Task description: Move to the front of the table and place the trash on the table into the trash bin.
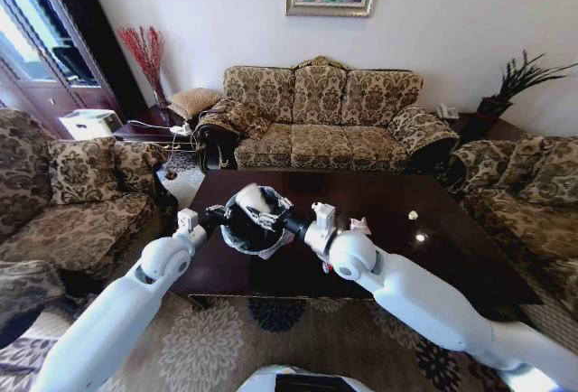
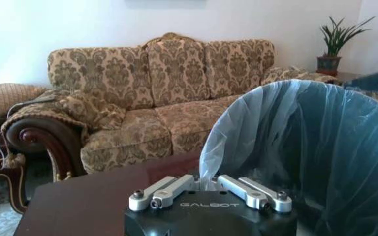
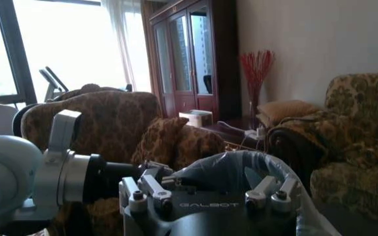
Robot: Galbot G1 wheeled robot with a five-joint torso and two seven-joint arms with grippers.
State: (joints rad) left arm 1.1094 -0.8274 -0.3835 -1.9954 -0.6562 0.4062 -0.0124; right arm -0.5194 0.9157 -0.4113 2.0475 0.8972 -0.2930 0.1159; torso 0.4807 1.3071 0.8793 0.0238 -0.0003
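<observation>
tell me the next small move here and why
Probably carry the trash bin toward the paper wad on the table. With the right gripper open, the left gripper alone grips the bin's rim, holding it over the table, and the wad lies well off to the right.

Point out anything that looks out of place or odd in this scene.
The trash bin is not on the floor: the left pincer alone holds it by its rim, above the table. A small crumpled wad lies alone on the tabletop.
</observation>
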